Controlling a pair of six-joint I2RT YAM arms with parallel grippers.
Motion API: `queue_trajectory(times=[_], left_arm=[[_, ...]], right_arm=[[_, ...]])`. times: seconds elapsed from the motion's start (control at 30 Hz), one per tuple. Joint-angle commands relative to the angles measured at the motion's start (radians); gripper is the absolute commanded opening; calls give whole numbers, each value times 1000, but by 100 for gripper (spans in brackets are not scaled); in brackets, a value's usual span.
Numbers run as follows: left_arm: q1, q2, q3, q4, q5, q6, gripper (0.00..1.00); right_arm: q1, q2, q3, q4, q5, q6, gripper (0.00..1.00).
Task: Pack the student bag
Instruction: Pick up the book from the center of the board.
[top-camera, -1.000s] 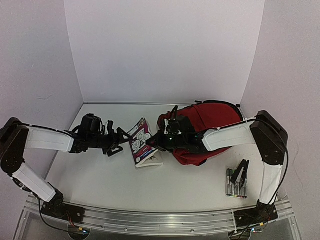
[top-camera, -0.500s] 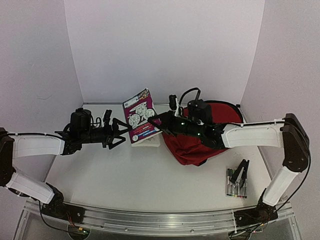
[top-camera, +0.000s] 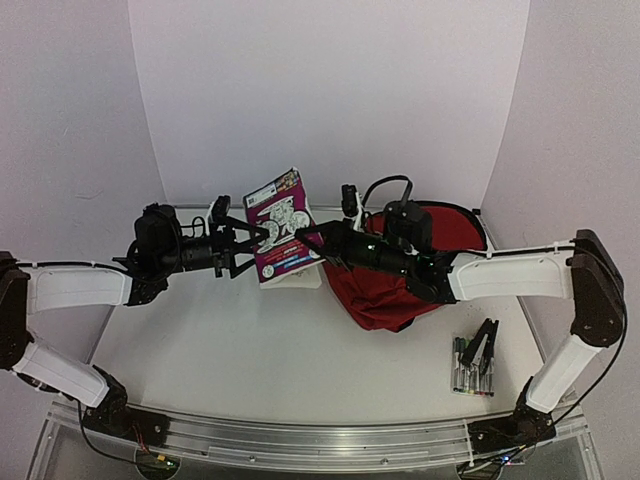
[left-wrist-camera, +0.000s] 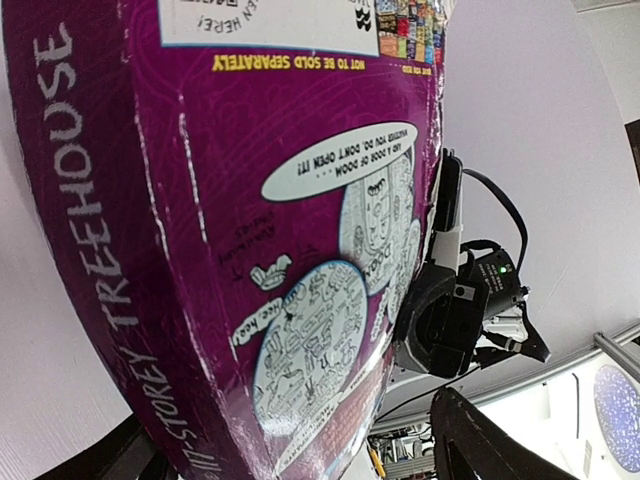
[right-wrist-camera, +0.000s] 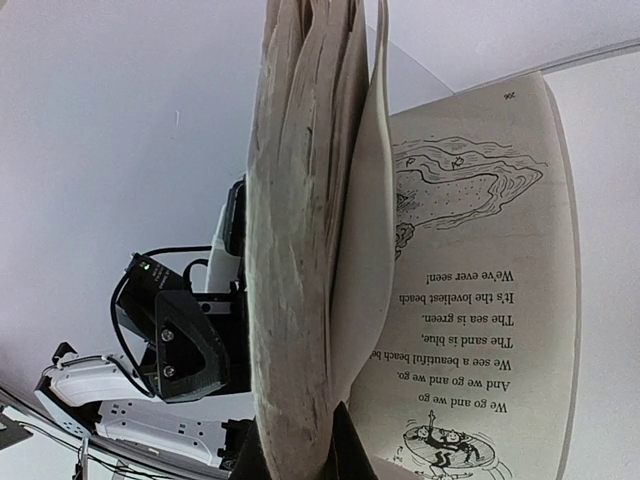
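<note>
Up off the table (top-camera: 250, 350), a purple paperback book (top-camera: 279, 225) stands nearly upright in the air between the two arms, its cartoon cover towards the overhead camera. The right gripper (top-camera: 318, 240) reaches in from the right and is clamped on the book's page edge; its wrist camera shows the yellowed block of pages (right-wrist-camera: 300, 250) running down into the dark fingertips (right-wrist-camera: 340, 450), with one leaf (right-wrist-camera: 470, 270) hanging loose to the side, its printed lines and drawings showing. The left gripper (top-camera: 240, 245) comes at the book from the opposite side with its jaws spread wide. In its wrist view the spine, lettered "STOREY TREEHOUSE" (left-wrist-camera: 100, 250), fills the space between the dark fingers (left-wrist-camera: 490, 440) at the bottom corners. They seem to bracket the spine edge rather than squeeze it, though whether either pad touches the cover I cannot tell. The student bag (top-camera: 400, 290), dark red, lies on the table towards the right rear, just beneath the right forearm and just beside the raised book. Near the right front edge, well apart from the bag, sits a row of markers (top-camera: 470, 375) with a black clip (top-camera: 482, 345) resting across them.
</note>
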Motion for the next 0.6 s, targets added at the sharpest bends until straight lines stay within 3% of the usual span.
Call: queue_trajectory(times=[0.0,0.1,0.17,0.37,0.43,0.57], left_arm=[[-7,28,45,97,23,-27,84],[-11,51,48,137,28,-46,82],[-13,64,54,160,33,-55,74],[-13,73,47,152,16,-57,31],[-13,65,31,149,2,-58,19],[-13,41,15,85,-5,-32,1]], right_arm=[[11,-69,-4,201,-41,33,0],[11,-75,-16,213,-40,39,0],[13,-73,-24,214,-36,37,0],[12,-75,-62,193,3,13,0],[12,-88,-73,157,30,-13,12],[11,-135,-70,-7,110,-109,58]])
